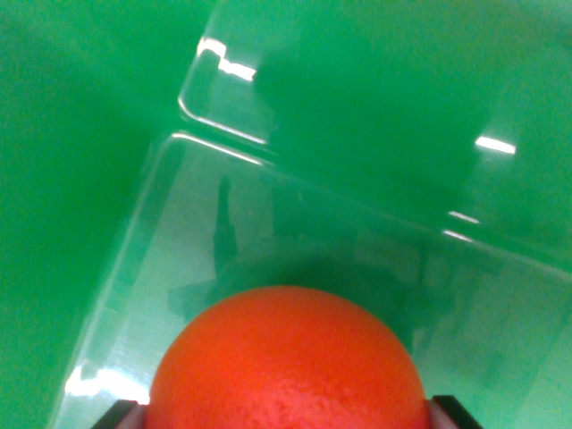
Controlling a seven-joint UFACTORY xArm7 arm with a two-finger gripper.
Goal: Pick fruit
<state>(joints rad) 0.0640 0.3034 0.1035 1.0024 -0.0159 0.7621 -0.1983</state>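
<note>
A: Item 1?
B: Orange (286, 362), btm ctr, 6 o'clock. Dark finger (451, 411) tips flank it at 5 and 7; jaws look clamped on it.

A: Item 2?
B: Clear plastic box (375, 170), open, ctr to 1 o'clock, behind/below orange. Green bench (71, 134) all round.

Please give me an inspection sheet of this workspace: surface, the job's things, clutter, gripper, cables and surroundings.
Surface: green surface, plain, with bright glare spots.
Job's things: orange fruit at the bottom centre, between the gripper fingers; clear plastic container beneath it, seemingly empty.
Clutter: nothing seen.
Gripper: only dark finger tips show at both sides of the fruit; they appear closed on it.
Cables: nothing seen.
Surroundings: nothing seen beyond the green.
</note>
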